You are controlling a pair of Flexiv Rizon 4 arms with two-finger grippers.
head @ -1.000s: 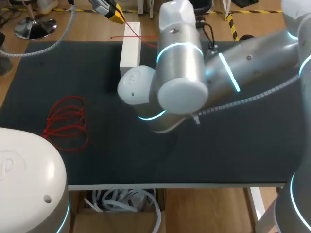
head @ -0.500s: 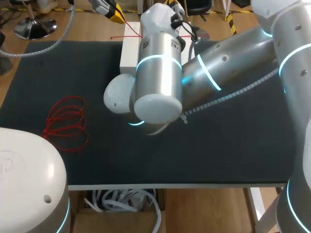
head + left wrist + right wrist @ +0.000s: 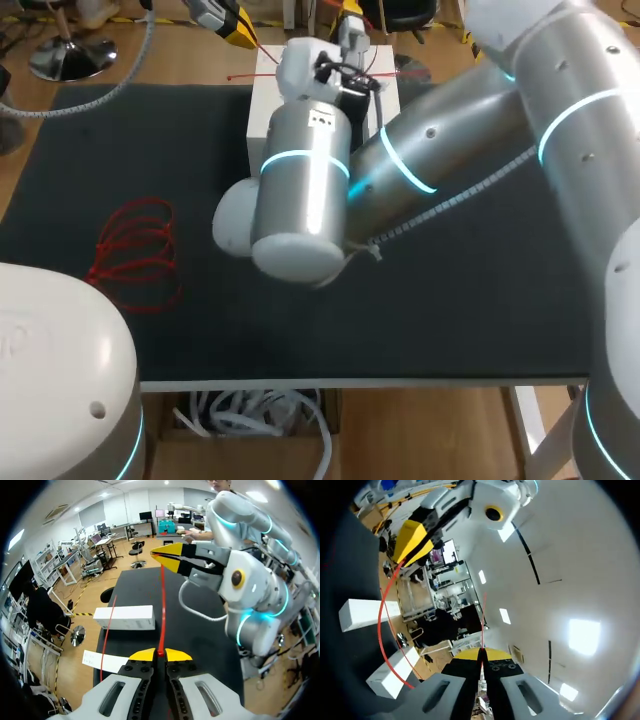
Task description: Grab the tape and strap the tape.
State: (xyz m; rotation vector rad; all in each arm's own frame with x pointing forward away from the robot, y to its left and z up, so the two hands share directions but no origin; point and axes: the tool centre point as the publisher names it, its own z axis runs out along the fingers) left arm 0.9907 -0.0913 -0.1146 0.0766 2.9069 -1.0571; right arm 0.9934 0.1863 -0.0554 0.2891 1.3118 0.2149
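A thin red strap (image 3: 162,605) runs slack from my left gripper (image 3: 160,654), which is shut on it, ahead to my right gripper (image 3: 169,560), whose yellow tips pinch the other end. In the right wrist view my right gripper (image 3: 481,654) is shut on the strap (image 3: 382,607), which curves away to my left gripper (image 3: 412,540). From above, the left gripper (image 3: 236,24) hangs over the table's far left edge. The right gripper (image 3: 349,10) is at the far middle. A loose coil of red strap (image 3: 138,250) lies on the dark mat (image 3: 480,300) at the left.
A white box (image 3: 266,100) stands at the mat's far edge between the two grippers, with a second white block (image 3: 386,80) just right of it. My right arm (image 3: 420,160) lies across the middle of the mat. A box of white straps (image 3: 250,415) sits under the front edge.
My right arm has swung left and toward the near edge, carrying its gripper up beside the white box. The left gripper and the red coil have stayed put.
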